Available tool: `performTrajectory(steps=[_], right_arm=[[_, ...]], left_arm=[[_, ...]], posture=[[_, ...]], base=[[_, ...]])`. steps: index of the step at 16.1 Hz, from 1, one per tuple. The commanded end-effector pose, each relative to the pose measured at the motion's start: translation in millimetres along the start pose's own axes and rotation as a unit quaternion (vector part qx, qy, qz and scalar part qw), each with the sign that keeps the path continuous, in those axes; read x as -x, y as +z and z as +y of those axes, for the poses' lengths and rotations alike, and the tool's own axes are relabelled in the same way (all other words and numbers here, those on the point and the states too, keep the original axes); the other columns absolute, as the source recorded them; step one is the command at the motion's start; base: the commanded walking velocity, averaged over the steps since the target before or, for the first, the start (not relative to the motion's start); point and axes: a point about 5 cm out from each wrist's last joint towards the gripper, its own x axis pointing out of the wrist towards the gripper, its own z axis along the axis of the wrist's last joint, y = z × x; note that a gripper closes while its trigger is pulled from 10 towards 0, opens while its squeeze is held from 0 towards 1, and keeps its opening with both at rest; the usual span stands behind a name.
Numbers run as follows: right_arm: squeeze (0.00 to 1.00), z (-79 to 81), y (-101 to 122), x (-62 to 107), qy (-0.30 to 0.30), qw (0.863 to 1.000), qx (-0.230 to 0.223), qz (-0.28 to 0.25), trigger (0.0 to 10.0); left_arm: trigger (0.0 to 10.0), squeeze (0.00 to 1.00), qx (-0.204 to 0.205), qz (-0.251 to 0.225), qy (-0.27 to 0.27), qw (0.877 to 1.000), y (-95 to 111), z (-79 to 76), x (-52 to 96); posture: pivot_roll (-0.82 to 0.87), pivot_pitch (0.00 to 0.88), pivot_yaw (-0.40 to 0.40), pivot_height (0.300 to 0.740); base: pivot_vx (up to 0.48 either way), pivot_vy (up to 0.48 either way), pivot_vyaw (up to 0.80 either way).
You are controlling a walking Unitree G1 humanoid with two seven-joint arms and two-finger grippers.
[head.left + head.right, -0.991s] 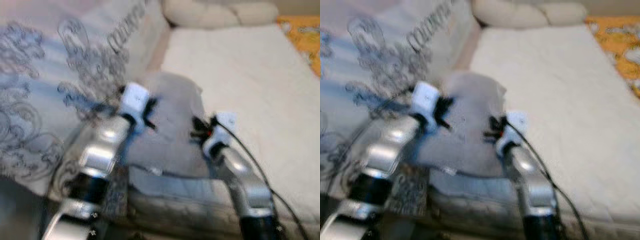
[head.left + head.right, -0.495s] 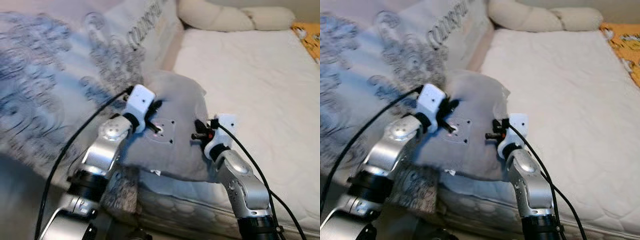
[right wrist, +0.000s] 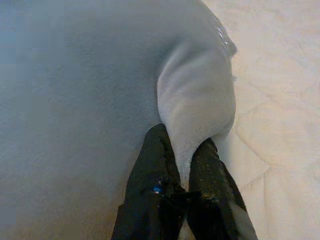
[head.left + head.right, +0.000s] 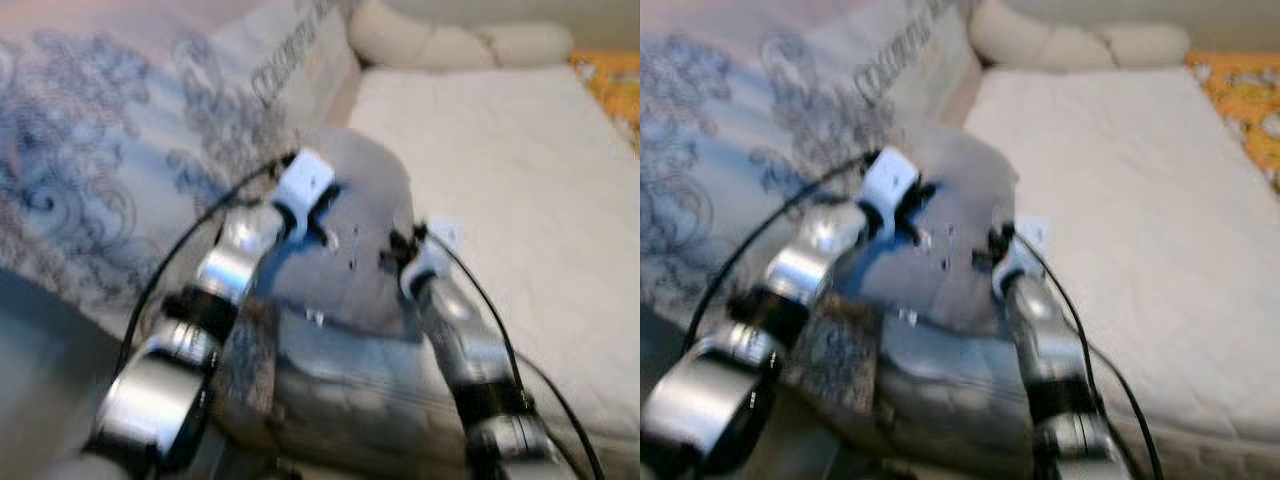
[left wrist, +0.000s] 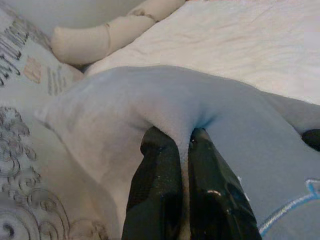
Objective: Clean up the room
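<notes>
We hold a grey cushion (image 5: 150,105) with both grippers: our left gripper (image 5: 184,142) has its two black fingers (image 5: 159,175) pressed together on a raised fold of it, and our right gripper (image 3: 186,150) pinches another fold between its closed fingers (image 3: 150,170). The cushion spreads out ahead of both sets of jaws, over the edge of a white quilted mattress (image 4: 500,150). A patterned blanket (image 4: 100,160) lies just beyond the left jaws' side, and cream pillows (image 4: 450,42) lie well past the cushion.
</notes>
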Motion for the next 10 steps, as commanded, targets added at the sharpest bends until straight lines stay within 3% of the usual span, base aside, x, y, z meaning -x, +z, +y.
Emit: performTrajectory(steps=[1,3,6,7,10], right_arm=[[0.00,3.0,-3.7,-11.0,-0.001,1.000,0.009,0.015,10.0],[0.00,10.4,-6.2,-21.1,0.006,0.999,0.010,0.038,10.0],[0.00,22.9,-11.8,-27.0,0.020,0.998,0.006,0.061,10.0],[1.00,26.1,-14.4,-26.8,0.032,0.998,-0.001,0.062,10.0],[1.00,29.1,-23.5,-23.8,0.026,0.999,-0.012,0.046,10.0]], left_arm=[[10.0,0.00,-0.028,-0.024,0.018,0.999,13.8,12.1,-4.0],[10.0,0.00,-0.074,-0.009,0.023,0.997,13.3,16.1,-7.0],[10.0,0.00,-0.102,-0.004,0.056,0.993,17.6,28.9,-8.6],[10.0,0.00,-0.105,-0.004,0.059,0.993,17.2,30.3,-8.8],[10.0,0.00,-0.136,0.016,0.051,0.989,3.1,23.3,-9.1]], posture=[[-0.03,0.000,0.132,0.740],[-0.02,0.000,0.137,0.740],[0.01,0.000,0.131,0.740],[0.02,0.000,0.129,0.740],[0.01,0.000,0.129,0.740]], base=[[0.000,0.000,0.00],[0.000,0.000,0.00],[0.000,0.000,0.00],[0.000,0.000,0.00],[0.000,0.000,0.00]])
